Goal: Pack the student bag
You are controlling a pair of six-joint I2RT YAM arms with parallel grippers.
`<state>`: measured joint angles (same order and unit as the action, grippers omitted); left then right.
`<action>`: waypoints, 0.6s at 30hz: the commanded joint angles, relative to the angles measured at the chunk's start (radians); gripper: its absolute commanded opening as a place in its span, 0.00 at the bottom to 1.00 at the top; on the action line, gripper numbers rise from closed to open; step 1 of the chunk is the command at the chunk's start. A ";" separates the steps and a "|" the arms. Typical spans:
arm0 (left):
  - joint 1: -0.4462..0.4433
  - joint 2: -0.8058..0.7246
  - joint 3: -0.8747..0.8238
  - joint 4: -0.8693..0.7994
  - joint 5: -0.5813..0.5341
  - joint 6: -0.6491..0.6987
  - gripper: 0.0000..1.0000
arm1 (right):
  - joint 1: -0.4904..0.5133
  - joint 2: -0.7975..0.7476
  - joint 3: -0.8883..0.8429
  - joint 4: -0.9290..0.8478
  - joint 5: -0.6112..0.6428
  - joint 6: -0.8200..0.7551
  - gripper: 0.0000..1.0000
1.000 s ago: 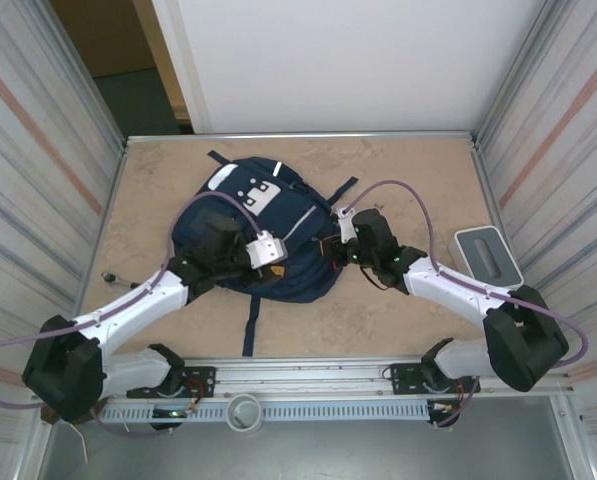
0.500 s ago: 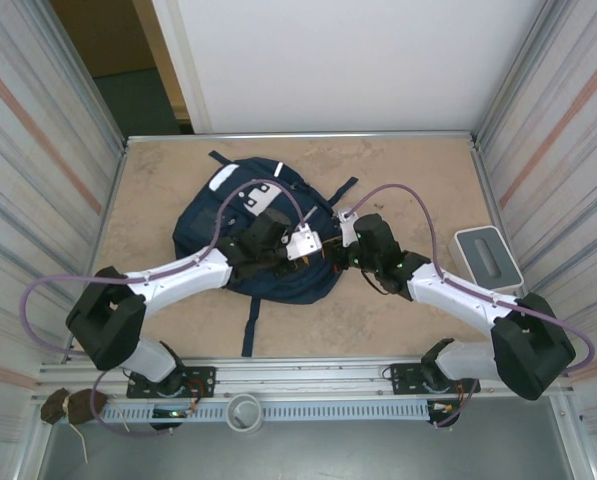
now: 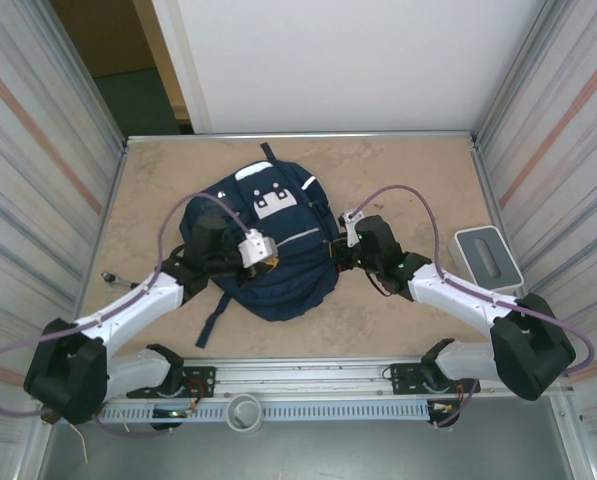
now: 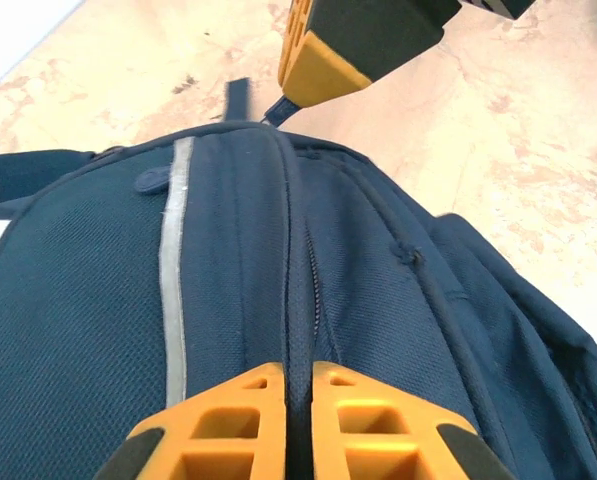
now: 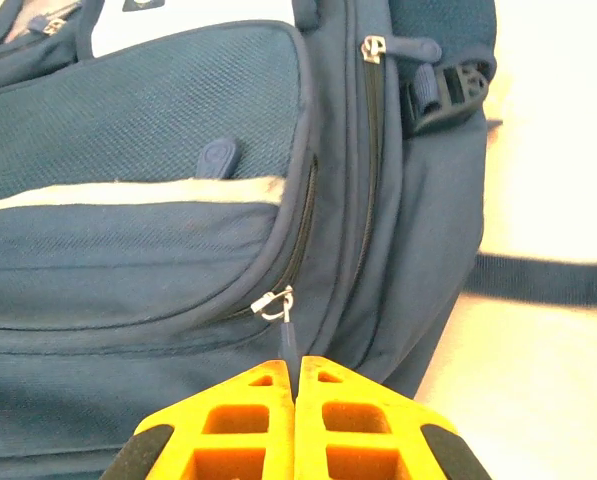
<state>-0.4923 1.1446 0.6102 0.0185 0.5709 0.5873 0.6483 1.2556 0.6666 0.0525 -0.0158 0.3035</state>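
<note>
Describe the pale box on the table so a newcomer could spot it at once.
Start at the sandy table, then go to its right edge, just beyond the right arm. There lies a flat light grey box with rounded corners and a darker inset top. It is pale and boxy, unlike the navy fabric student bag mid-table.

No word, brand name or number could be read anywhere. The white patch [image 3: 270,203] on the student bag [image 3: 278,285], near the left gripper [image 3: 269,256], carried a few small dark marks, too small to tell as letters or figures. The small rounded tab [image 5: 216,155] on the bag's front pocket, ahead of the right gripper [image 5: 296,378], showed a faint raised ring, with nothing legible on it.
</note>
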 commanded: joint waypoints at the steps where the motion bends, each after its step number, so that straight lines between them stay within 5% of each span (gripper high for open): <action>1: 0.027 -0.047 -0.001 0.037 -0.011 0.039 0.16 | -0.003 -0.008 0.022 -0.013 0.094 -0.006 0.00; 3: 0.026 -0.045 0.010 0.013 -0.101 0.022 0.38 | 0.008 -0.013 0.011 0.009 0.082 -0.004 0.00; 7: -0.044 -0.063 0.039 -0.036 -0.199 -0.010 0.61 | 0.026 -0.029 -0.007 0.050 0.046 0.006 0.00; 12: -0.199 0.008 0.113 -0.074 -0.379 0.032 0.68 | 0.045 -0.045 -0.007 0.050 0.043 0.011 0.00; 18: -0.282 0.210 0.249 -0.105 -0.430 0.070 0.67 | 0.058 -0.072 -0.010 0.055 0.040 0.026 0.00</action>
<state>-0.7525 1.2903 0.8040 -0.0502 0.2043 0.6193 0.6926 1.2274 0.6617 0.0677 0.0078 0.3073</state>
